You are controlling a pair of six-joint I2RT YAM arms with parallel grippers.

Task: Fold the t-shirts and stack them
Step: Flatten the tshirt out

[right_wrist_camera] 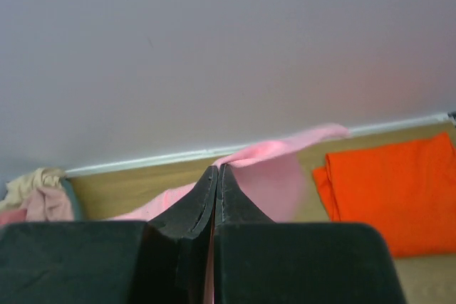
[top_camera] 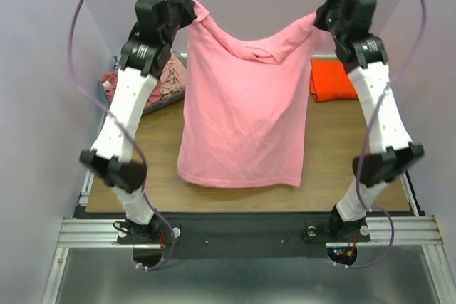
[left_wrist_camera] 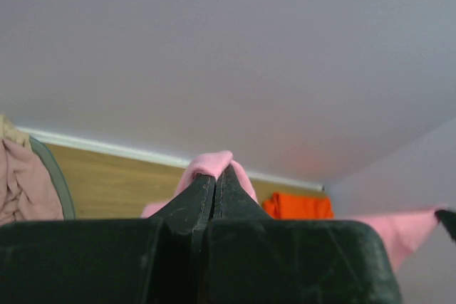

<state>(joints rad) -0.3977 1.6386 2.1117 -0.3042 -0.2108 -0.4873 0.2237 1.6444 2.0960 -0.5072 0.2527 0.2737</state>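
A light pink t-shirt hangs spread in the air between both grippers, its hem just above the wooden table. My left gripper is shut on its left shoulder; pink cloth shows at the tips of the left gripper. My right gripper is shut on its right shoulder; in the right wrist view the pink cloth trails from the right gripper. A folded bright orange t-shirt lies at the back right, also in the right wrist view.
A grey-blue basket with dusty rose and beige shirts sits at the back left; its rim shows in the left wrist view. Purple walls close in the back and sides.
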